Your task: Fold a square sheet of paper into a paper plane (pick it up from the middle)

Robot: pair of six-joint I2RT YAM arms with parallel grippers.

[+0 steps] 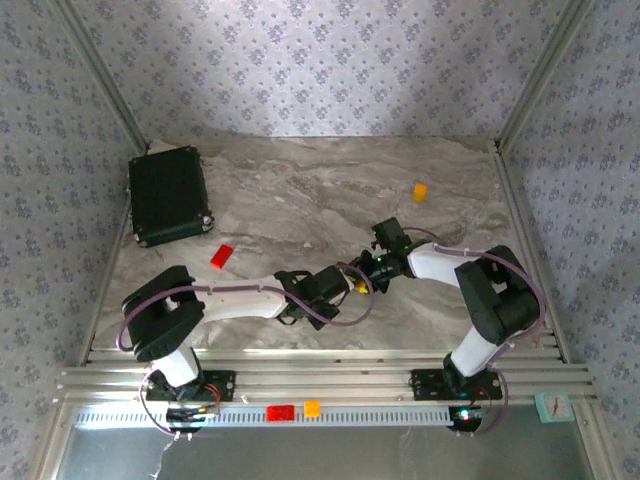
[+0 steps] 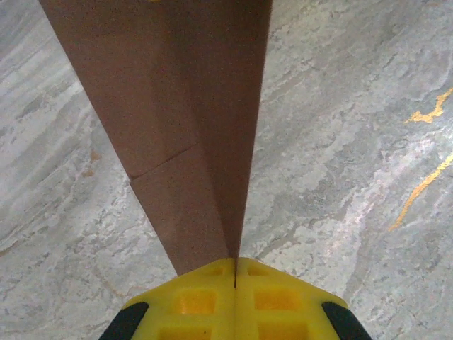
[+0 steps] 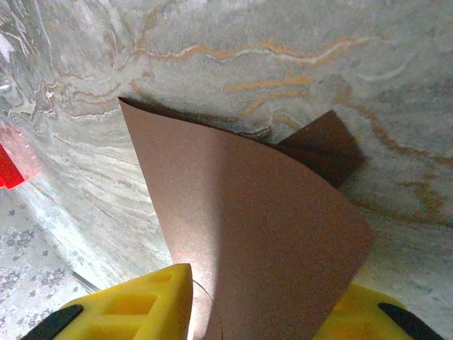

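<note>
At the near edge of the bench (image 1: 300,180) a metal rail (image 1: 330,380) runs from side to side. A small red piece (image 1: 280,412) and an orange piece (image 1: 311,408) sit on it, just beside each other.

Behind the rail both arms reach inward and meet near the middle of the bench, a little toward the near side. The paper (image 2: 191,106) is there, held up between the two grippers.

The left gripper (image 2: 235,263) has its yellow fingers pressed fully together on the narrow end of the paper. From this grip the brown paper runs away as a folded strip that gets wider. It has a long crease down its middle, and a slanted fold line crosses its left flap.

The right gripper (image 3: 265,287) has its fingers clearly apart. A curved flap of the paper rises between them. I cannot tell if the fingers press on it. A darker corner of the paper shows behind this flap, low over the marble surface.

Farther away, a red block (image 1: 221,255) lies to the left of the arms. An orange block (image 1: 420,191) lies well apart on the right. A black case (image 1: 168,195) sits in the far left corner, close to the flowered wall.
</note>
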